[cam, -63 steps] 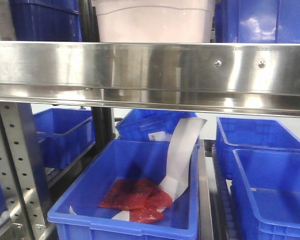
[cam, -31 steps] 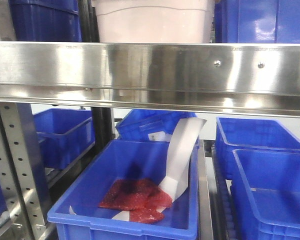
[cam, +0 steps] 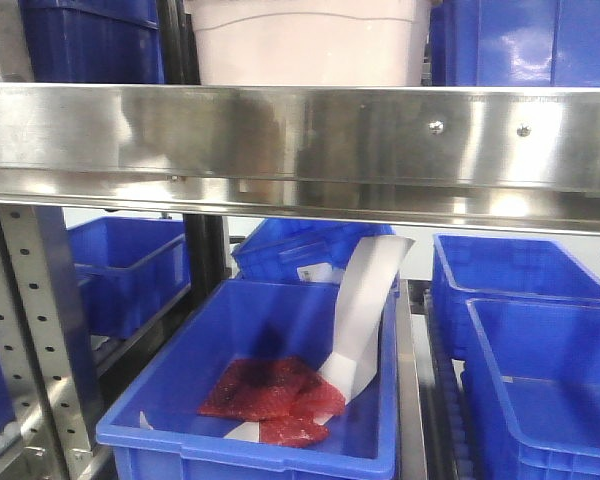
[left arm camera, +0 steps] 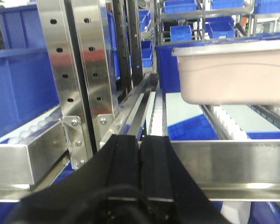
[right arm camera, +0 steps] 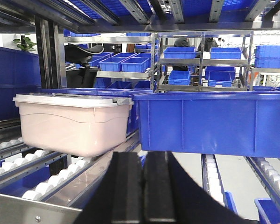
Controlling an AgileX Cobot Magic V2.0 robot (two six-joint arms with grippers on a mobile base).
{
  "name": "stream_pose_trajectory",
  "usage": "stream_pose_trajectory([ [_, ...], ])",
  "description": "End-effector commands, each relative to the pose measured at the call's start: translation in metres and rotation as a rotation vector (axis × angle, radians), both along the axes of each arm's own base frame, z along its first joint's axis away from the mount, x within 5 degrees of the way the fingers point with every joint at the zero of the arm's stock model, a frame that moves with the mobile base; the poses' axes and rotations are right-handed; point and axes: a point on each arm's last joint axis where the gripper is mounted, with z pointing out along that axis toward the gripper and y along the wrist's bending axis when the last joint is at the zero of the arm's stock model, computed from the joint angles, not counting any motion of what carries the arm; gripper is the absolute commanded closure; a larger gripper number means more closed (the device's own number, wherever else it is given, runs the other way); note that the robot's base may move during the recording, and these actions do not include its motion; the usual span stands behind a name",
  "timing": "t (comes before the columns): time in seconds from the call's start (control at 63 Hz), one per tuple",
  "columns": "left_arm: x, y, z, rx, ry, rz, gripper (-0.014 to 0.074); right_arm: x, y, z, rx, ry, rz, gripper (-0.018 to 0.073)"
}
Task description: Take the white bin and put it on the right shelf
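- ahead of both claws and a little above their fingertips, the white bin (right arm camera: 72, 122) sits on the roller track (right arm camera: 46, 179) of the steel rack, just behind the broad front rail (cam: 300, 125); nothing is touching it.
- the left gripper (left arm camera: 141, 154) has its two black pads pressed flat together, holding nothing; the bin (left arm camera: 235, 74) lies up and to the right of it, beyond the rail.
- the right gripper (right arm camera: 143, 184) is likewise closed tight and empty; from this claw the bin is up and to the left, and a blue crate (right arm camera: 210, 121) stands directly ahead, its corner just beside the bin's right end.
- the step in hand looks like the approach for the grab, so i'd judge the task barely begun.
- to do it well, each claw likely needs to spread its pads before reaching past the rail, then come in at the bin's two short ends under the lid's lip (right arm camera: 70, 100) (the tub looks too broad for one claw).
- the gap between bin and crate is narrow on the right claw's side, so that claw should enter slowly or catch the rim from the front.
- the rollers may let the bin slide back if pushed, so close both claws together rather than one at a time.
- in the front view only the bin's lower wall (cam: 310, 45) shows above the rail, so lift clear of that rail before drawing it out.
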Motion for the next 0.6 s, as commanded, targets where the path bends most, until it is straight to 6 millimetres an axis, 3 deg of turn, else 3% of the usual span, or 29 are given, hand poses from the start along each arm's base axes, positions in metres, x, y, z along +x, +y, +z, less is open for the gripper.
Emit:
stream_pose_trajectory([
  [0.0, -0.0018, 0.0024, 0.0167, -0.034, -0.106, 0.02, 0.0715, -0.0017, -0.0046, 0.0125, 0.026, -0.07, -0.049, 0.0491],
  [0.508, -0.0018, 0.0023, 0.0165, -0.034, -0.104, 0.02, 0.0715, -0.0016, -0.0045, 0.0125, 0.026, -0.069, -0.048, 0.0491],
  [0.588, -0.0018, 0.0015, 0.0135, 0.055, -0.095, 0.021, 0.0715, -0.0016, -0.0045, 0.0125, 0.026, -0.069, -0.048, 0.0491],
])
